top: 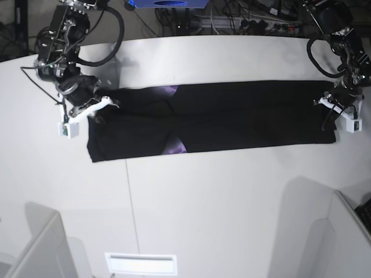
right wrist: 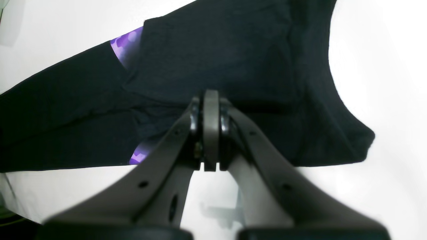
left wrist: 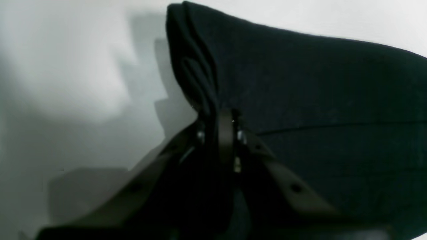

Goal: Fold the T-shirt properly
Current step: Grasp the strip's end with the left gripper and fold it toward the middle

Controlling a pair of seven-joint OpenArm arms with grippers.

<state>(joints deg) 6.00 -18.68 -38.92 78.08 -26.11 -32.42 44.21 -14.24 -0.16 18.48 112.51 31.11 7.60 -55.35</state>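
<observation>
I am watching the T-shirt [top: 232, 116] lying as a long black band across the far part of the white table [top: 191, 197], stretching from left to right in the base view. Slivers of purple print [top: 173, 148] are peeking out where folded layers meet, toward the band's left part. My left gripper [left wrist: 220, 116] is sitting at the band's right end in the base view, its jaws clenched on a bunched fold of the black cloth, which is rising in pleats just beyond the fingertips. My right gripper [right wrist: 210, 100] is sitting at the band's left end, its jaws pressed fully together above a crease of the shirt; I am seeing the cloth lying flat below the tips, so it is pinching nothing there.
</observation>
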